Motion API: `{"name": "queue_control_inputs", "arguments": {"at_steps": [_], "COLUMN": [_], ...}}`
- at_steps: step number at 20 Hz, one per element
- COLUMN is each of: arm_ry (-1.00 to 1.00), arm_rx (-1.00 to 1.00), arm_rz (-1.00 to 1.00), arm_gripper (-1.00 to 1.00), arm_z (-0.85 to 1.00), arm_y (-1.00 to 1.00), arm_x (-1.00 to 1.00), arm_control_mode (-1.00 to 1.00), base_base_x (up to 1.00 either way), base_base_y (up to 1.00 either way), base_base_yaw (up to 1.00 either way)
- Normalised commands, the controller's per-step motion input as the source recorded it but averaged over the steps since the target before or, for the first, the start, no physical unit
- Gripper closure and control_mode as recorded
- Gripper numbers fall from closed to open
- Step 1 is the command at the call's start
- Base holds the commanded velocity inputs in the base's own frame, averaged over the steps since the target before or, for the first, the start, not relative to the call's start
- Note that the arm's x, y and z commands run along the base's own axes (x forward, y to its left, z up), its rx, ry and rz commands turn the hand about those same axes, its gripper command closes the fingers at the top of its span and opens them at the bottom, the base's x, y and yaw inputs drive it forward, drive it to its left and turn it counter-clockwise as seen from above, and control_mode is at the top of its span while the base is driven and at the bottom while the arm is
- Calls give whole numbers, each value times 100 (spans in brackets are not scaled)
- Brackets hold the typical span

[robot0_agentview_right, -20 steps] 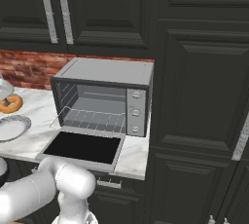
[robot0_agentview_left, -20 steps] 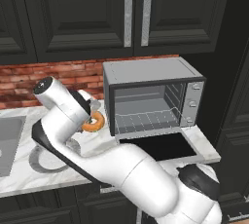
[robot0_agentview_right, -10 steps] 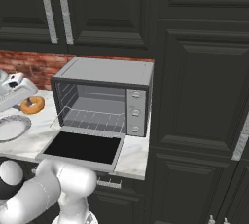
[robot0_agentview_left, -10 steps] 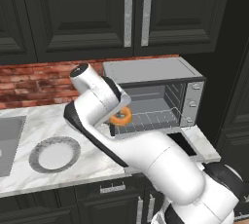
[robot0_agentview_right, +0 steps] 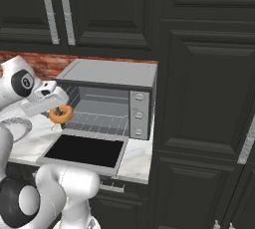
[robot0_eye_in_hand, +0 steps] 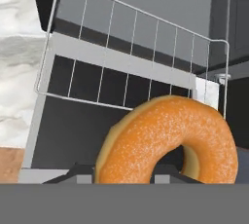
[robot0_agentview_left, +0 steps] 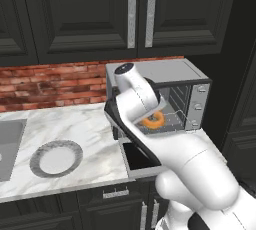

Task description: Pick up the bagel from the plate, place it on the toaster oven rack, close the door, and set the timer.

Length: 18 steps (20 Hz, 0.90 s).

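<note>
Before the toaster oven rack [robot0_eye_in_hand: 136,67], end effector [robot0_agentview_right: 56,108] grasps an orange-brown, ring-shaped bagel [robot0_eye_in_hand: 168,140].

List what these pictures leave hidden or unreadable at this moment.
- Toaster oven cavity's left part and the door: left base view, behind the arm.
- Knob markings: right base view, too small.
- Plate: right base view, partly behind the arm.
</note>
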Motion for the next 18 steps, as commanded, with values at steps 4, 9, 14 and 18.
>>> {"name": "queue_control_inputs", "arguments": {"at_steps": [4, 9, 14, 18], "arm_ry": [7, 5, 0, 0], "arm_rx": [5, 1, 0, 0], "arm_rz": [-6, -4, -3, -1], "arm_gripper": [100, 100, 100, 100], "arm_z": [-11, -23, -45, -37], "arm_y": [-52, -15, -1, -6], "arm_x": [54, 61, 50, 26], "arm_control_mode": [-100, -100, -100, -100], "base_base_x": [0, 0, 0, 0], "base_base_y": [0, 0, 0, 0], "base_base_yaw": [0, 0, 0, 0]}}
